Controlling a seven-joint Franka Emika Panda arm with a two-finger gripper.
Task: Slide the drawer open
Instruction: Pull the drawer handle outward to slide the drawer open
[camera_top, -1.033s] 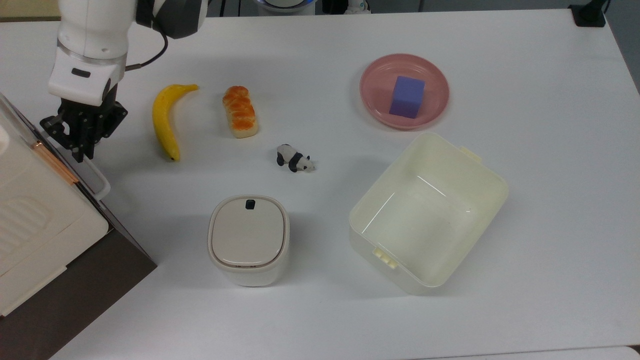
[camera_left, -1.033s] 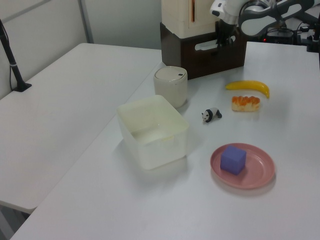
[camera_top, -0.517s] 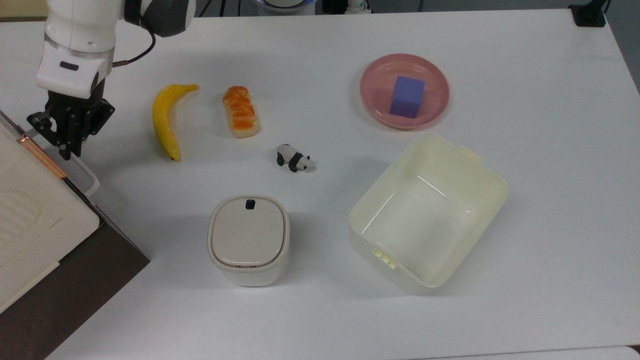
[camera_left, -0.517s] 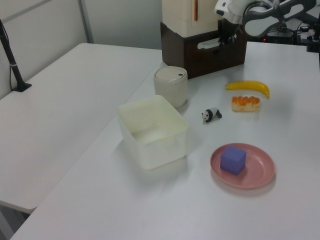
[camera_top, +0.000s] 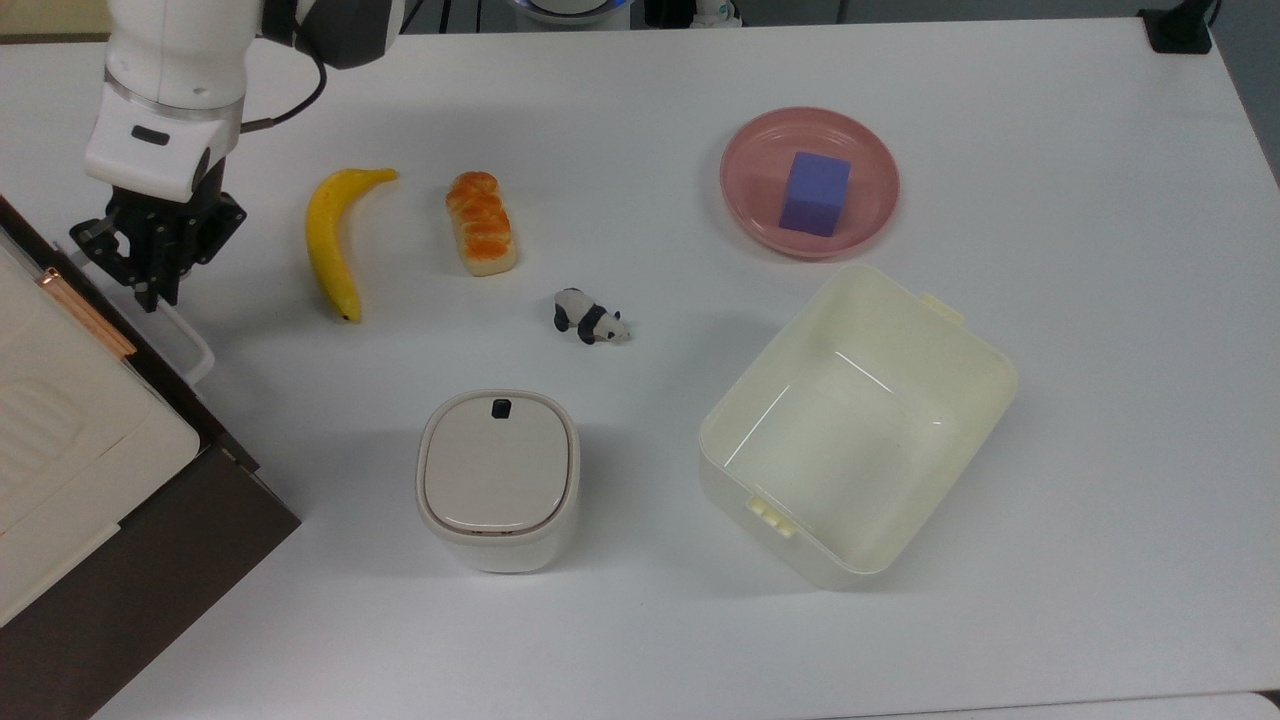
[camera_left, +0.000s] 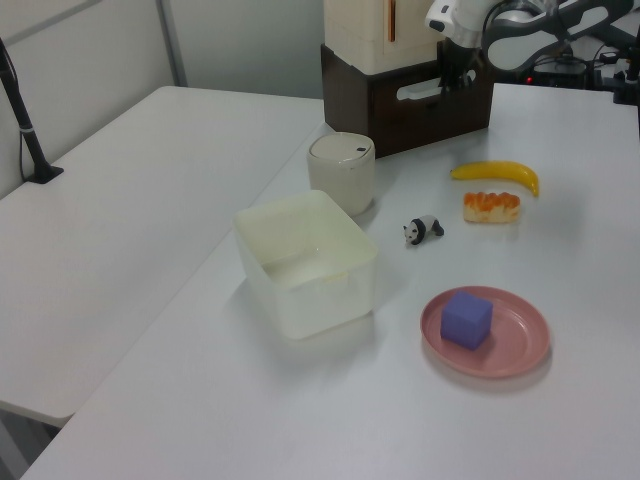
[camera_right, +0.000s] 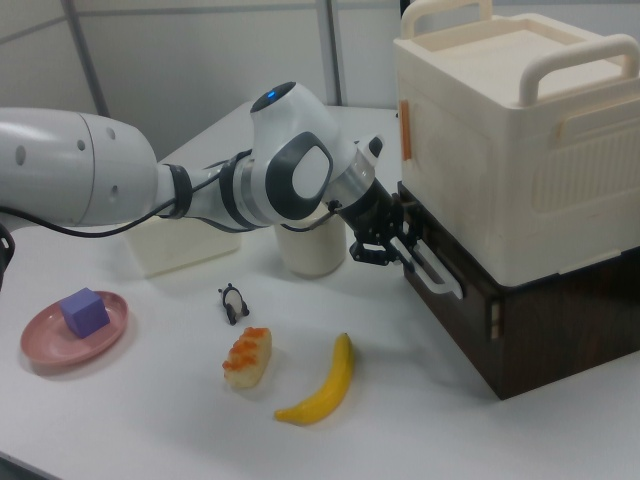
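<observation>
White worktop (camera_top: 1050, 560), top view, near to far: cream plastic tub (camera_top: 858, 425) and lidded white canister (camera_top: 497, 479) sitting nearest, toy panda (camera_top: 590, 318) beyond, yellow banana (camera_top: 332, 240) farther. At top view's left, black two-finger hand (camera_top: 160, 292) gripping white loop handle (camera_top: 178, 335) of dark brown wooden drawer (camera_right: 455, 315), fingers pinched narrow on bar. Since half a second ago, handle travelling outward with hand; dark gap showing beside cream appliance (camera_top: 60, 420). Judgement: drawer beginning to slide open, pull under way, most travel remaining.
</observation>
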